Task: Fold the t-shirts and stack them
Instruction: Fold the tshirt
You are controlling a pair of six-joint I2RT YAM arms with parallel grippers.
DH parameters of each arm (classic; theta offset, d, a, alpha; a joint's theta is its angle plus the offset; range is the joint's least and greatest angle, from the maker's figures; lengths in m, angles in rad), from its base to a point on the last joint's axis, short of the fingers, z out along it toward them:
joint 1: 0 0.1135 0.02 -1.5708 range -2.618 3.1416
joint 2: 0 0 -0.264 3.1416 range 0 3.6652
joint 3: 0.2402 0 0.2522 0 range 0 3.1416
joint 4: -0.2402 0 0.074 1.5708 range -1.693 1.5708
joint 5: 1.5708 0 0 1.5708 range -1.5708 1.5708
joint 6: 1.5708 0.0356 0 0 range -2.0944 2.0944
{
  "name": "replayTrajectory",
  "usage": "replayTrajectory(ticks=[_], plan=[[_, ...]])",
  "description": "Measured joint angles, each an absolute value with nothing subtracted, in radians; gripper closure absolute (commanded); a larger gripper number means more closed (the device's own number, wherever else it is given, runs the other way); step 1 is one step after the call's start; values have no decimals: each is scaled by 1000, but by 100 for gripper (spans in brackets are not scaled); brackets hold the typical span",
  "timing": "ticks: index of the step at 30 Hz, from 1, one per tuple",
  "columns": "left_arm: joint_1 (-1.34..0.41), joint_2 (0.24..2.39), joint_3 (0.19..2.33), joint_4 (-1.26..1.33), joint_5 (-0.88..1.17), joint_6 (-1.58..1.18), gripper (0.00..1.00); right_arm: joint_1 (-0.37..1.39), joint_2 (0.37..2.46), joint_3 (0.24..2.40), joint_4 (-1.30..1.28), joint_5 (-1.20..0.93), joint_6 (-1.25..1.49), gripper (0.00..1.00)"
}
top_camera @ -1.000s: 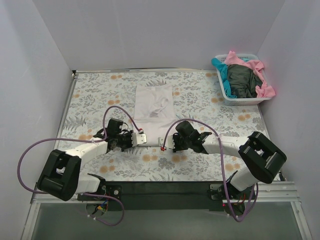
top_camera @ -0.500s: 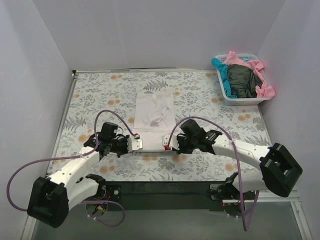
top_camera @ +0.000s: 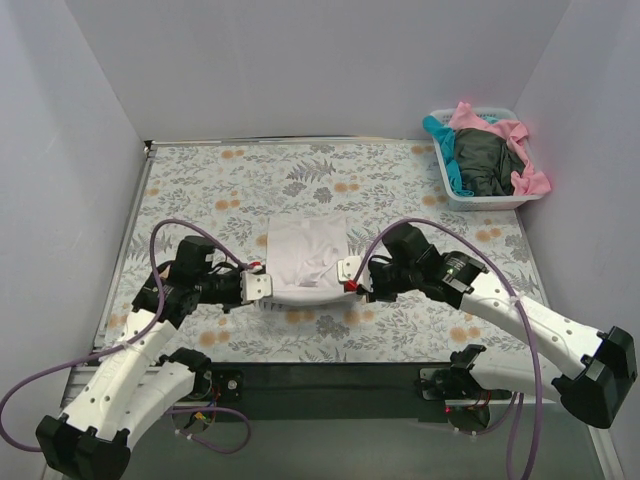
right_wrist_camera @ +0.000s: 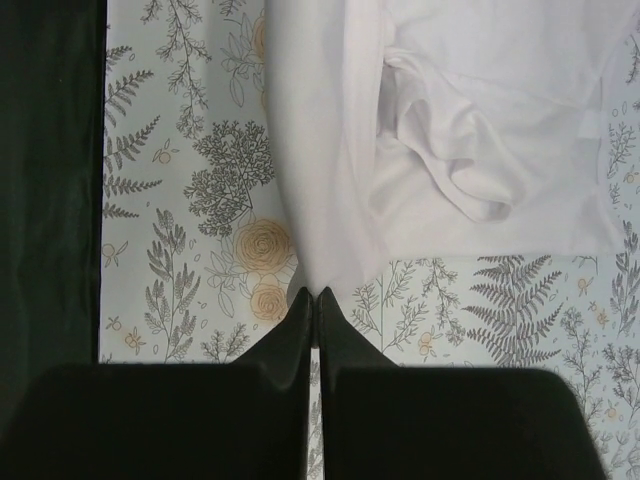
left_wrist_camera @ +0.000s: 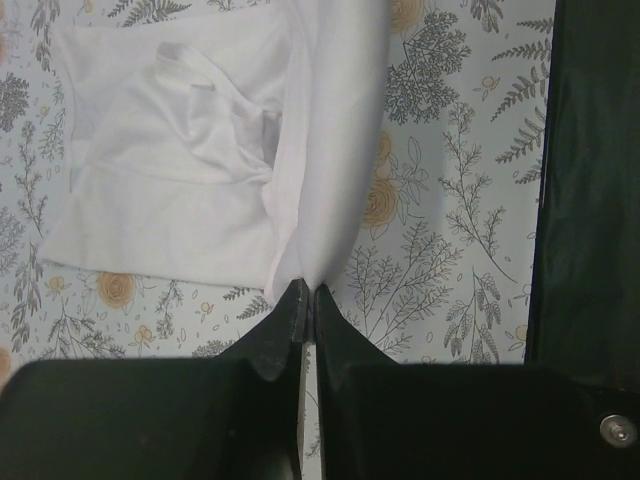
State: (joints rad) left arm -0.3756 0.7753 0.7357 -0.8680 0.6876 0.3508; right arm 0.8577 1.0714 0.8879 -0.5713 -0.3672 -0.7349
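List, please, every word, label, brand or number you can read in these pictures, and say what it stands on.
No text can be read in any view.
The white t-shirt, the fern-printed sheet, the white basket and the heaped shirts inside it show no writing.

A sheet printed with grey ferns and orange flowers [top_camera: 200, 190] was seen spread flat over the table, from the far wall down to a black strip [top_camera: 330, 378] along the near edge. A white plastic basket [top_camera: 483, 203] was set at the far right corner, close to the right-hand wall. The table was enclosed on three sides by plain pale walls [top_camera: 300, 70]. In both wrist views the same print was shown, bordered on one side by the black strip.
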Motion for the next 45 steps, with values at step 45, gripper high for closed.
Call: replayTrajectory(ticks=[45], plan=[[-152,2138,1503,-320,536,-96,94,382,2307,1884,-538,-487,-906,99]])
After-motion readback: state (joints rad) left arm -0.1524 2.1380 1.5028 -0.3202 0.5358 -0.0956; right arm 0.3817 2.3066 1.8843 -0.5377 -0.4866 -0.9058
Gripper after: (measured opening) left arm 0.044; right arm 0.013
